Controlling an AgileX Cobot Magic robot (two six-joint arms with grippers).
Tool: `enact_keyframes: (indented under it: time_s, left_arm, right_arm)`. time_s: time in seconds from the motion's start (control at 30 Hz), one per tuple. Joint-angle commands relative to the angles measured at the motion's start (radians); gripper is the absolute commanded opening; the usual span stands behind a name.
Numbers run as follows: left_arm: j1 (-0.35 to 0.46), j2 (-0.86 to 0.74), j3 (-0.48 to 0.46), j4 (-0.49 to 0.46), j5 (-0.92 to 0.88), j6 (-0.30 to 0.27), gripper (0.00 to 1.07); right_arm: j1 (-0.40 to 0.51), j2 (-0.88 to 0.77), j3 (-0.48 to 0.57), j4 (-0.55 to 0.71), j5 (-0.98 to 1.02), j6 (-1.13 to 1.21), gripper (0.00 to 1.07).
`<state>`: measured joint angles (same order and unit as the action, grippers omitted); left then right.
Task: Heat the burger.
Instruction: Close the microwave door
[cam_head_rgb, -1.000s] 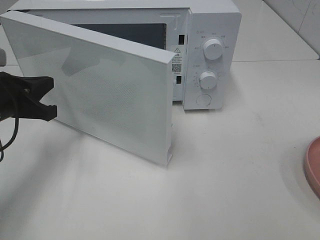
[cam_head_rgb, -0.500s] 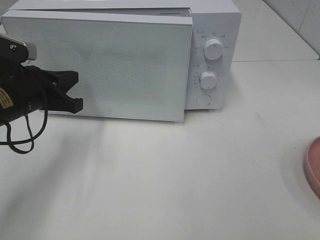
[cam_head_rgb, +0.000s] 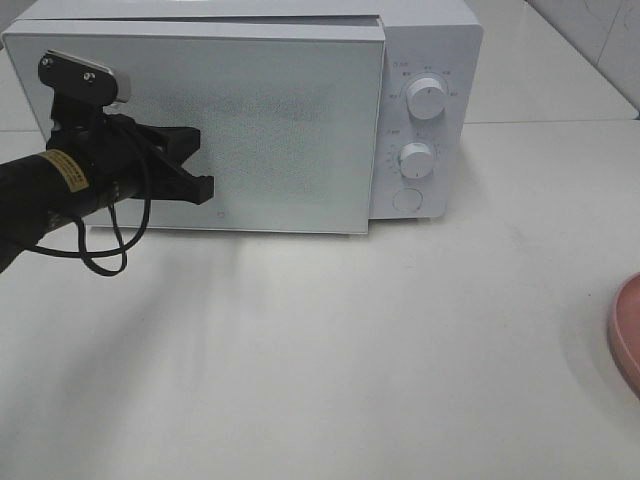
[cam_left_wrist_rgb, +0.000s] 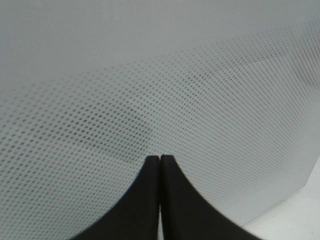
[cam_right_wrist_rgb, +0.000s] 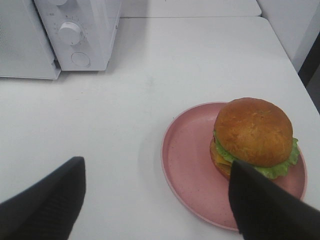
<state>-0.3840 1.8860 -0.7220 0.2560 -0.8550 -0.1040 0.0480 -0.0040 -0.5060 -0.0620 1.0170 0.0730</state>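
The burger (cam_right_wrist_rgb: 252, 132), with a golden-brown bun and green lettuce, sits on a round pink plate (cam_right_wrist_rgb: 190, 160) in the right wrist view. My right gripper (cam_right_wrist_rgb: 155, 172) hangs open and empty above the plate's near side. Only the plate's rim (cam_head_rgb: 625, 330) shows at the right edge of the exterior view; the burger is out of that view. The white microwave (cam_head_rgb: 420, 40) stands at the back with its door (cam_head_rgb: 280, 130) still slightly ajar. My left gripper (cam_head_rgb: 200, 160) is shut, its tips (cam_left_wrist_rgb: 160, 159) at the dotted door front.
The microwave's panel has two knobs (cam_head_rgb: 427, 98) (cam_head_rgb: 416, 158) and a round button (cam_head_rgb: 406, 200). The microwave corner also shows in the right wrist view (cam_right_wrist_rgb: 75, 30). The white table (cam_head_rgb: 400, 350) spreads in front. A black cable loops under the left arm (cam_head_rgb: 100, 260).
The microwave door has swung from half open to nearly closed. My left gripper has moved right and further in, against the door front.
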Motion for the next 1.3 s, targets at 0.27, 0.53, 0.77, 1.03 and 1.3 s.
enact_keyframes:
  time_s: [0.27, 0.53, 0.77, 1.03, 1.3]
  left_arm:
    - [-0.062, 0.057, -0.111, -0.027, 0.062, -0.005, 0.00]
    - [-0.076, 0.106, -0.209, -0.034, 0.098, -0.011, 0.00]
    - [-0.095, 0.150, -0.301, -0.039, 0.132, -0.010, 0.00]
    - [-0.109, 0.201, -0.392, -0.044, 0.163, -0.046, 0.00]
    - [-0.144, 0.218, -0.445, -0.042, 0.184, -0.051, 0.00]
  right_arm:
    - [-0.003, -0.027, 0.002, -0.001, -0.010, -0.016, 0.75]
    - [-0.003, -0.027, 0.002, -0.001, -0.010, -0.016, 0.75]
    - [-0.003, -0.027, 0.002, -0.001, -0.010, -0.016, 0.75]
    - [-0.003, -0.027, 0.002, -0.001, -0.010, -0.016, 0.75]
    - [-0.003, -0.027, 0.002, -0.001, -0.010, -0.016, 0.75]
